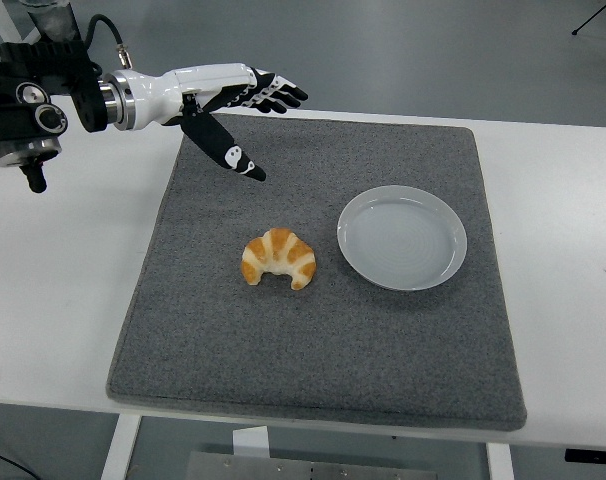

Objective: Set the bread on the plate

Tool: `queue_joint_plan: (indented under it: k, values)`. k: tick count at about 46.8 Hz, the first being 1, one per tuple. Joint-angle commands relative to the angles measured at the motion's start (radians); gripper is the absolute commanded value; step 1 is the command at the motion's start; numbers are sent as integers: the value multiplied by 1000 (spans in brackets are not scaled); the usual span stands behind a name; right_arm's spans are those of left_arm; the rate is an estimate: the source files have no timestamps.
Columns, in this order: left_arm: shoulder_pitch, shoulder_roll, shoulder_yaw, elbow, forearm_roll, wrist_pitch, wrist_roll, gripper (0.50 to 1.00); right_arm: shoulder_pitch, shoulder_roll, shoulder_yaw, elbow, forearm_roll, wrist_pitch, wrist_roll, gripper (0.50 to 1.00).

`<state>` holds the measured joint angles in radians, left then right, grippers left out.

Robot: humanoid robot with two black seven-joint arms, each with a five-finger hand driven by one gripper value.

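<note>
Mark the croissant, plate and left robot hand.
croissant [279,258], head view, middle of its arch
plate [403,237], head view, bare centre
left robot hand [233,105], head view, palm

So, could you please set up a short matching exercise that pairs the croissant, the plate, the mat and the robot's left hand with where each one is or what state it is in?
Things:
1. croissant
2. plate
3. grey mat
4. left hand

Descriptions:
A. empty, on the mat's right half
B. open, above the mat's far left corner
C. spread over the white table
D. left of the plate, ends toward the near edge

Pairs: 1-D, 2-A, 3-C, 4-B
</note>
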<state>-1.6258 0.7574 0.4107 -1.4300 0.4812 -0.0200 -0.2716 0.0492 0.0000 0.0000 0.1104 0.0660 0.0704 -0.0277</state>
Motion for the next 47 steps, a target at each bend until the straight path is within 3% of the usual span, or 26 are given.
queue_joint_plan:
  k: [1,14,27,38,47]
  values:
    - [9,0,0,-9,26,2,0,984,0,0,0,0,0,0,0,952]
    - [99,-3,-7,-26,96,35,-4,984,1,0,0,0,0,0,0,952]
    - [323,-15,-114,-24,269,156,-75,977,1,0,0,0,0,0,0,952]
    - [474,-64,-193,20,370,204,-81,975,0,0,0,0,0,-1,0,952]
    - [537,-119,-202,85,379,275,-158,975,0,0,0,0,0,-1,0,952]
